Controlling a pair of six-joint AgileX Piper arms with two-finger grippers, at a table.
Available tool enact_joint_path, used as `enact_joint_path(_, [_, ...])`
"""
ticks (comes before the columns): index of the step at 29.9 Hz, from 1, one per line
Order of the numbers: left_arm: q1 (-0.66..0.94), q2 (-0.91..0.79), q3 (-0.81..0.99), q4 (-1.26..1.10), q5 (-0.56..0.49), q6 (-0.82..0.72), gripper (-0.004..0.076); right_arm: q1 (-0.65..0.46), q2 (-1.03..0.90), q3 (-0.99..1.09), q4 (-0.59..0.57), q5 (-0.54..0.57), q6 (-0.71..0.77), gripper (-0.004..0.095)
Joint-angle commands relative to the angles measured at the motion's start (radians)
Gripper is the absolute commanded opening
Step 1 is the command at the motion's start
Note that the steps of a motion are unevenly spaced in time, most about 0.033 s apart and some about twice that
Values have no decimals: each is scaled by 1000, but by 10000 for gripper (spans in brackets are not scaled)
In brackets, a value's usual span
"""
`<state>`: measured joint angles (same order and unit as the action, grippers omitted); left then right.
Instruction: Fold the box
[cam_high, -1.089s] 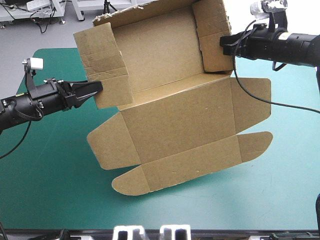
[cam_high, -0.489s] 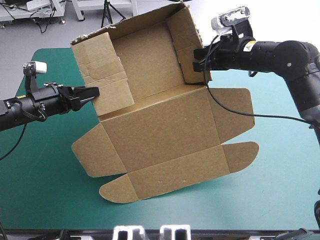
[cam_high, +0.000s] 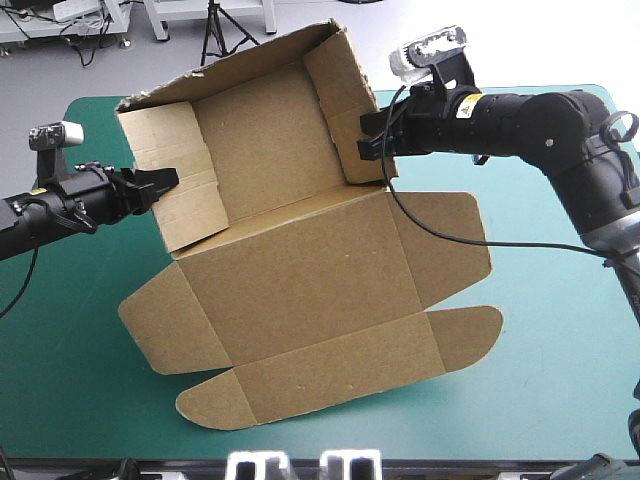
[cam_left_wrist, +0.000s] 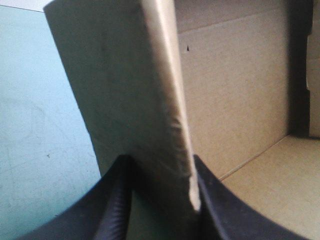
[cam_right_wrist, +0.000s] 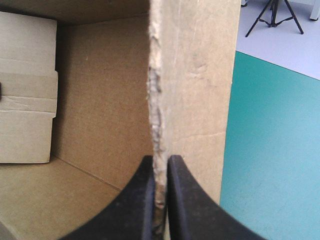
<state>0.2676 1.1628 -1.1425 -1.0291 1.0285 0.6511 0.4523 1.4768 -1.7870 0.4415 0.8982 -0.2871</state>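
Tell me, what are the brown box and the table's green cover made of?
The box: seemingly corrugated cardboard, matte brown; its rough edge shows frayed, layered board. The teal-green cover: probably a smooth mat or sheet, matte and seamless; the exact material is unclear.

Even, bright overhead light in all 3 views. The box (cam_high: 300, 290) casts a soft, narrow shadow on the teal-green cover (cam_high: 90, 380) under its near flaps. Left wrist view: wall edge glares pale, outer face shaded.

Box (cam_high: 300, 290): brown board, a half-formed open tray.
Walls: back and both sides raised.
Lid: flat, flaps spread.
Position: mid-table (cam_high: 545, 340), skewed.
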Motion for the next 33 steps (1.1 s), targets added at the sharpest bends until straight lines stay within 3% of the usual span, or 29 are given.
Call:
enact_joint_path(1, [-5,-22,-32,-100,19,-10,60,29,-37,-27,45,-48,42,-10])
enact_joint_path(2, [-5,-22,-32,-107,36,-10,-8,29,-37,-27,32,-44,52,-10])
enact_joint_path(7, [-17,-26,-82,-102,73,-78,-8,29,-37,-27,-106,18,165,-10])
enact_joint_path(17, [-282,-3,-285,348,36,-394,-8,29,-22,-27,-320,228,307,-11])
enact_joint_path(23, [-442,87,-285,559,26,-496,-8,29,36,-27,-340,308,309,-11])
enact_joint_path(33, [-604,260,-285,848,-54,-699,-8,29,190,-27,-364,298,320,-13])
